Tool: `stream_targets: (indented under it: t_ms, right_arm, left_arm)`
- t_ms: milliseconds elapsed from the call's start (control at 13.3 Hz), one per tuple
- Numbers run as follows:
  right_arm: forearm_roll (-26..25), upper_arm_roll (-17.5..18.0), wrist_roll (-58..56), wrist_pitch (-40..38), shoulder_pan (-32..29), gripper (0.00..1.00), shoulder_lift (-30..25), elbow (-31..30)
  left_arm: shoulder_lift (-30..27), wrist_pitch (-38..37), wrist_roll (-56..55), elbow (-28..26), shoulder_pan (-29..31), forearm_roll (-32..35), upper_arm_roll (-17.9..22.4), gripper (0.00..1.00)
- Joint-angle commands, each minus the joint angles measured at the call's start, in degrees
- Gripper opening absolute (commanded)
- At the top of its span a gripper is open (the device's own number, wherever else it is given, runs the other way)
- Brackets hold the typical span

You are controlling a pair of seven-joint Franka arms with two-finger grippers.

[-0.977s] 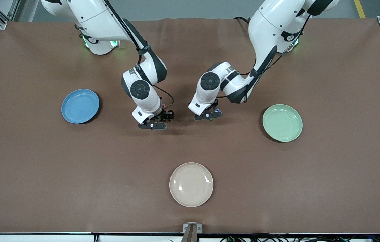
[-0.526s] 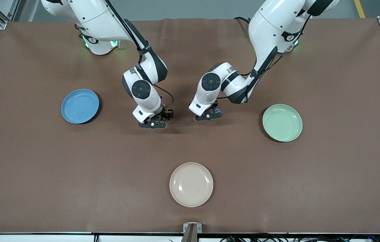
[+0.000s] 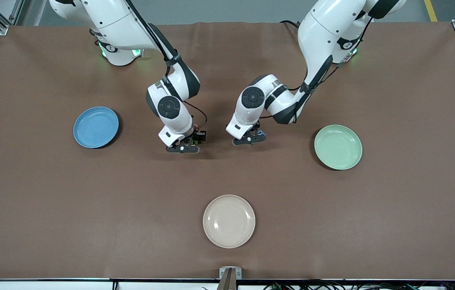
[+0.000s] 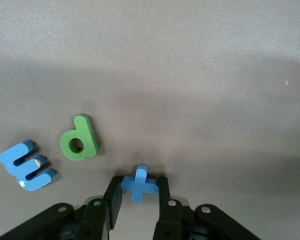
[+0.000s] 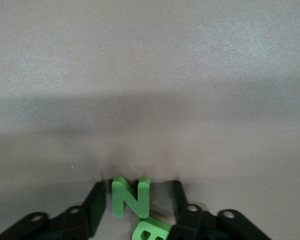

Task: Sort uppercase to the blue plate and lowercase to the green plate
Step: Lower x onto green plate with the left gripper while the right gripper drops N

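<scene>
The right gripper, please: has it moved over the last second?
Yes, slightly: the right gripper has drifted a touch farther from the front camera, away from the cream plate.

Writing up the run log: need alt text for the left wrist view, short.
The left gripper has its fingers closed on a blue plus-shaped foam piece on the brown table. A green p and a blue m lie beside it, untouched.

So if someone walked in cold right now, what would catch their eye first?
Probably both arms bent low over the table's middle: the left gripper grips a blue plus-shaped letter, the right gripper straddles a green N, its fingers still open. Next, three bare plates: blue plate toward the right arm's end, green plate toward the left arm's, cream plate nearest the camera.
</scene>
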Motion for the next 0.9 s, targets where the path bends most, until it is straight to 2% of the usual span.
stream_targets:
  t_ms: [0,75,301,376,601,827]
  right_arm:
    - [-1.0,-0.7,1.6,1.6,1.2,0.49,0.6,-0.3]
    - [-1.0,-0.7,1.9,1.6,1.2,0.42,0.6,-0.3]
    - [-1.0,-0.8,1.7,1.2,0.7,0.07,0.5,-0.3]
    - [-1.2,-1.2,1.1,0.6,0.3,0.03,0.0,-0.4]
    - [-2.7,-5.8,-5.9,-6.4,-0.3,0.02,-3.3,-0.3]
    - [-2.8,-6.9,-17.9,-14.0,-6.8,0.02,-7.9,-0.9]
  left_arm:
    - [-1.8,0.4,-1.6,0.0,0.7,1.3,0.2,0.2]
    - [-3.9,-1.7,-1.6,-0.1,1.2,1.3,0.0,0.19]
    - [-11.2,-12.1,0.6,-0.7,3.2,1.1,-0.2,0.19]
    - [-13.8,-14.4,1.8,-2.1,4.4,1.2,-0.3,0.19]
    - [-20.4,-15.7,8.3,-8.7,9.6,1.2,-0.4,0.18]
    - [-26.1,-15.6,16.5,-15.7,16.0,1.2,-0.5,0.18]
